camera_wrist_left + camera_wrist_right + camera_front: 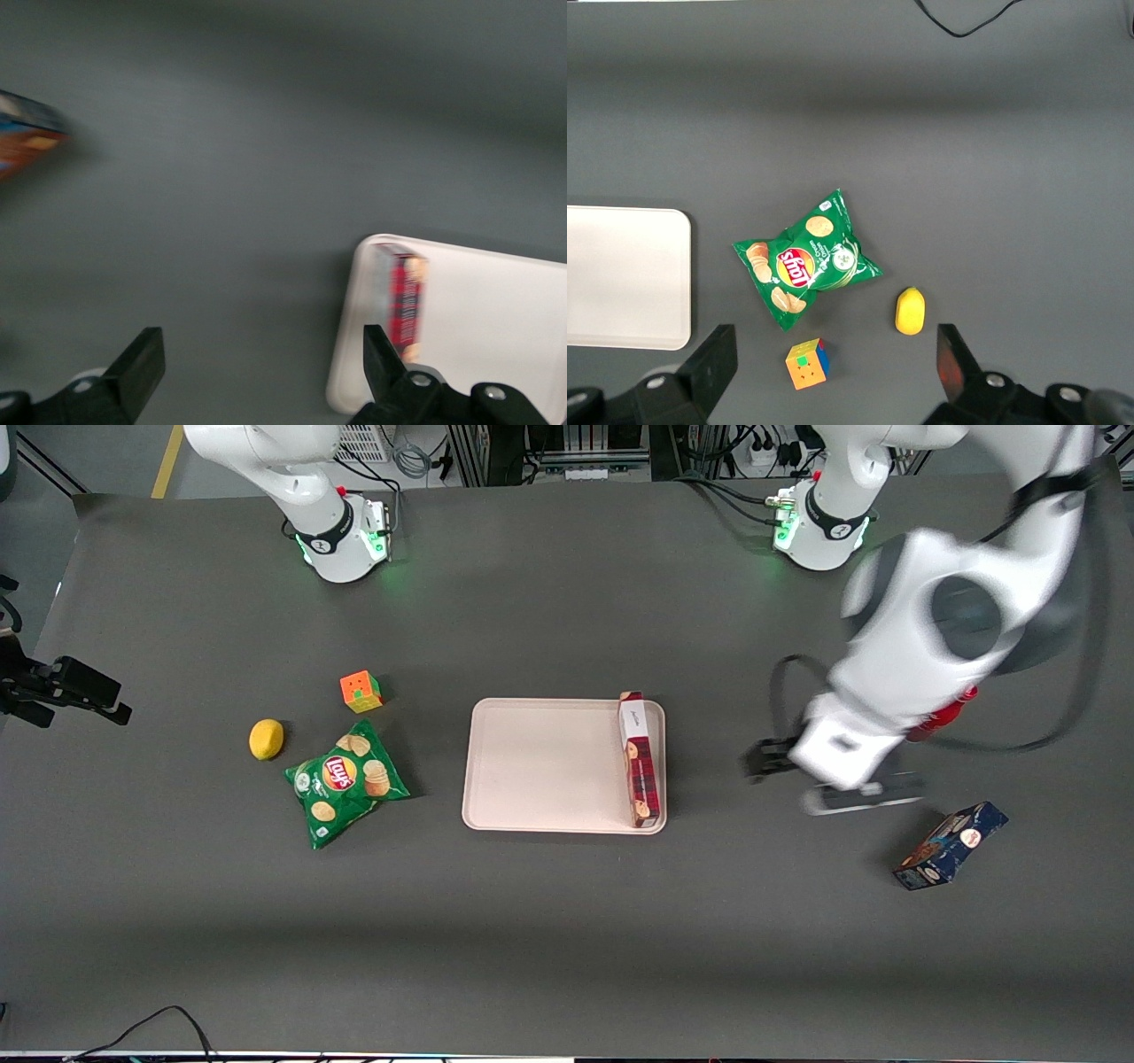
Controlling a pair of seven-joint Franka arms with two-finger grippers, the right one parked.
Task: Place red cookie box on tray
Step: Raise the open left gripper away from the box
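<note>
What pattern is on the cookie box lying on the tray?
Dark-red plaid on the red cookie box, white label end; clearest in the front view. The tool is open, off the tray.

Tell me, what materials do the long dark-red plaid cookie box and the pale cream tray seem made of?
The dark-red plaid cookie box looks like printed cardboard, with sharp folded edges. The pale cream tray looks like matte moulded plastic, with rounded corners. The open gripper hangs apart from both.

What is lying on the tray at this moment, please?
Only the red cookie box lies on the tray, along its edge toward the working arm; the tray beneath the box is hidden. The gripper, jaws open, hangs beside the tray, holding nothing.
</note>
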